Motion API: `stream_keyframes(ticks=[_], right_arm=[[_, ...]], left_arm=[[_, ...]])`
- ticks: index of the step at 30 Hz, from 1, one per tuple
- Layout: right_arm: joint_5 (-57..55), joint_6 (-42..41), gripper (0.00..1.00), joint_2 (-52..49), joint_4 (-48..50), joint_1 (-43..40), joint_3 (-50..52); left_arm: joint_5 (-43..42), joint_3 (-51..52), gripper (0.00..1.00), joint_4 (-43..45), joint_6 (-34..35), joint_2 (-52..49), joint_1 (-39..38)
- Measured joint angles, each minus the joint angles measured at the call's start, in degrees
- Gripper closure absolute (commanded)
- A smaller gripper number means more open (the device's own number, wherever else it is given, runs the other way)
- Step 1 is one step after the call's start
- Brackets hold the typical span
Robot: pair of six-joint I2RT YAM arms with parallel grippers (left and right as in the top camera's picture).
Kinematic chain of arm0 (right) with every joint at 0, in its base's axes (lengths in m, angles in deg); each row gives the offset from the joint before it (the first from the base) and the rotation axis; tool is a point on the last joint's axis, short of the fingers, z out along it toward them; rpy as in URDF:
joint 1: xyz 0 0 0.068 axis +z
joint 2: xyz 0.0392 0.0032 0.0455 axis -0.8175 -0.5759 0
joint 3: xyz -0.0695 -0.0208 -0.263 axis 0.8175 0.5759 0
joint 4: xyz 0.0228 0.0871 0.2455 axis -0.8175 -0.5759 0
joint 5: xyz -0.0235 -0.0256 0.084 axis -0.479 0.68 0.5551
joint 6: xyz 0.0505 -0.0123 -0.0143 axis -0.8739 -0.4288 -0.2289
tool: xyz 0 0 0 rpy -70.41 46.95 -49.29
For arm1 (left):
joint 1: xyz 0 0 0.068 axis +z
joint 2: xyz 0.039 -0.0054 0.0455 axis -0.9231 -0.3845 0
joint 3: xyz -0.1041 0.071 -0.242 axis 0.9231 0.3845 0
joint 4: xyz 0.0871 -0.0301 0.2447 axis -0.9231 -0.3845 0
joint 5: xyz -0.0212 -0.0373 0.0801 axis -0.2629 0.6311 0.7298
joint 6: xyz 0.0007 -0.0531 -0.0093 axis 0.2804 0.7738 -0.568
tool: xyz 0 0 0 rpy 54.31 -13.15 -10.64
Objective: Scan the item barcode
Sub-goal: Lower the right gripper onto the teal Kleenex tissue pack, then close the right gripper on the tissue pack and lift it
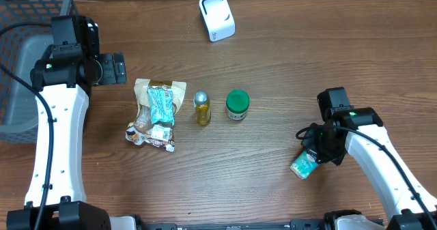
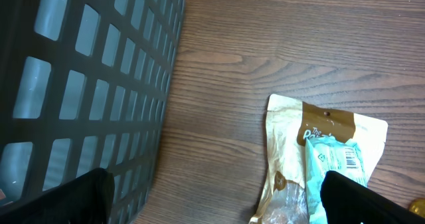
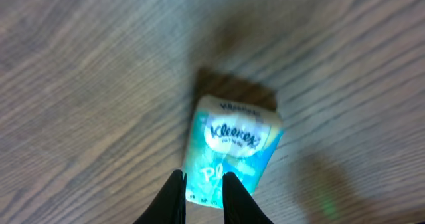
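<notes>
A teal and white Kleenex tissue pack [image 3: 232, 154] is held just above the right front of the wooden table, also visible from above [image 1: 304, 166]. My right gripper [image 3: 202, 177] is shut on the pack's far right end, one black finger on each side of it. No barcode shows on the pack's visible face. The overhead view has this gripper [image 1: 315, 151] pointing down and left onto the pack. Far off at the left rear, my left gripper [image 1: 113, 69] stands wide open with nothing in it. Its fingers [image 2: 86, 197] hover between a basket and a snack bag.
A white scanner box [image 1: 217, 16] stands at the back centre. Mid-table are a tan snack bag [image 1: 156, 114] with a barcoded teal packet [image 2: 339, 164] on it, a gold bottle [image 1: 202, 107] and a green-lidded jar [image 1: 237, 104]. A dark mesh basket [image 2: 80, 84] fills the left edge.
</notes>
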Motion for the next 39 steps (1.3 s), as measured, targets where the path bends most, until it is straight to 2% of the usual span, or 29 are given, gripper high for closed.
stream_keyframes(ticks=[11,16,20,25,28,32,33,34,35,36,39], right_arm=[[1.86,-5.07,0.86,0.02,6.23,0.00,10.73],[4.87,-5.64,0.86,0.35,11.47,-0.02,11.74],[7.37,-5.66,0.86,0.37,19.28,0.00,12.00],[8.11,-4.15,0.84,0.37,21.99,0.00,12.02],[8.26,-1.62,0.75,0.37,21.46,0.00,11.72],[8.07,1.22,0.49,0.15,14.97,0.00,6.19],[7.54,1.53,0.33,0.13,12.96,0.00,4.04],[6.80,1.53,0.12,0.15,11.10,0.00,1.70],[6.14,2.12,0.03,0.17,10.25,0.00,-0.11],[5.75,2.01,0.00,0.17,9.55,0.00,-1.40],[4.79,1.75,0.00,0.15,7.56,0.00,-2.23]], left_arm=[[0.00,0.00,0.00,0.00,0.00,0.00,0.00],[0.00,0.00,0.00,0.00,0.00,0.00,0.00],[0.00,0.00,0.00,0.00,0.00,0.00,0.00],[0.00,0.00,0.01,0.00,0.00,0.00,0.00],[0.00,0.00,0.00,0.00,0.00,0.00,0.00],[0.00,0.00,0.00,0.04,0.00,0.00,0.00],[0.02,0.00,0.00,0.00,0.00,0.00,0.00],[0.00,0.00,0.00,0.00,0.00,0.00,0.00],[0.00,0.00,0.00,-0.02,0.00,0.00,0.00],[0.00,0.00,0.00,0.00,0.00,0.00,0.00],[0.00,0.00,0.00,0.00,0.00,0.00,0.00]])
